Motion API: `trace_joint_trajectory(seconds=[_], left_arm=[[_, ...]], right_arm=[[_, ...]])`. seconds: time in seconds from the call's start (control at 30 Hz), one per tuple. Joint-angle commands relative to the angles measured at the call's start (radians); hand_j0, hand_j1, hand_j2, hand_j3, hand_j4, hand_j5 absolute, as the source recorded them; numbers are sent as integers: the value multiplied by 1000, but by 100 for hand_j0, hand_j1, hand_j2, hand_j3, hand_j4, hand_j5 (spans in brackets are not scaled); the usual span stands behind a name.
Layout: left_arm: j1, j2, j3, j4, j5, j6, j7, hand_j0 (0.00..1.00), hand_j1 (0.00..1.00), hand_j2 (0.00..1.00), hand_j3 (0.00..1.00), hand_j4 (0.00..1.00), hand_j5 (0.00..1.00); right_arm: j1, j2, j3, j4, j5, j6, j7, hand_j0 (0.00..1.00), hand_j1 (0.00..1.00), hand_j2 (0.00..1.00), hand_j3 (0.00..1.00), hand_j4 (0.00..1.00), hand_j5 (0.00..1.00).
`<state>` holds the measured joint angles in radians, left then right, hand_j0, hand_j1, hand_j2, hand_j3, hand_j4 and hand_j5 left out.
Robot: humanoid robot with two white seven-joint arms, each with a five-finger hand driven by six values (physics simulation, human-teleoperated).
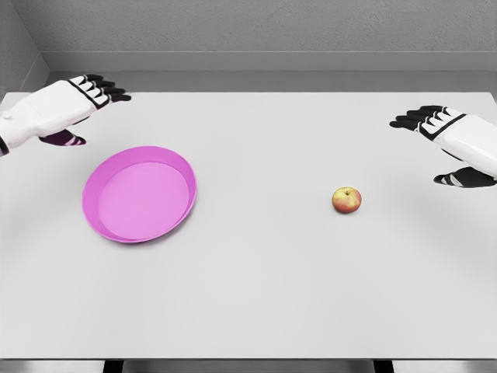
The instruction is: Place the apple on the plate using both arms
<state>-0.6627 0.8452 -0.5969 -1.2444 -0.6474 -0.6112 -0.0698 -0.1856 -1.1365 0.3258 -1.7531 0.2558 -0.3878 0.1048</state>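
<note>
A small round apple (pixel 346 200) (red-yellow, glossy) sits on the smooth white bench (pixel 256 295), well apart from the shallow pink oval plate (pixel 140 193). Left robot hand (pixel 74 105) and right robot hand (pixel 450 140) hover with fingers spread, holding nothing.

A single head view looks down and forward from above the near edge of the flat white tabletop (pixel 256 295), taking in its whole width to the grey back wall (pixel 272 27) at the frame's top.
</note>
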Motion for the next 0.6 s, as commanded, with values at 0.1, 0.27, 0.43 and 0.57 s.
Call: trace_joint_trajectory(seconds=[0.1,0.27,0.43,0.57], left_arm=[[0,9,0,-1,5,0,-2,100,100,100,100,100,100],[0,9,0,0,5,0,-4,100,100,100,100,100,100],[-2,9,0,0,5,0,-4,100,100,100,100,100,100],[-2,9,0,0,8,0,-2,100,100,100,100,100,100]], right_arm=[[-2,1,4,3,-9,3,0,100,100,100,100,100,100],[-95,47,122,17,-3,139,75,100,100,100,100,100,100],[-337,175,386,78,-3,279,282,100,100,100,100,100,100],[-391,244,446,193,-3,280,314,100,100,100,100,100,100]])
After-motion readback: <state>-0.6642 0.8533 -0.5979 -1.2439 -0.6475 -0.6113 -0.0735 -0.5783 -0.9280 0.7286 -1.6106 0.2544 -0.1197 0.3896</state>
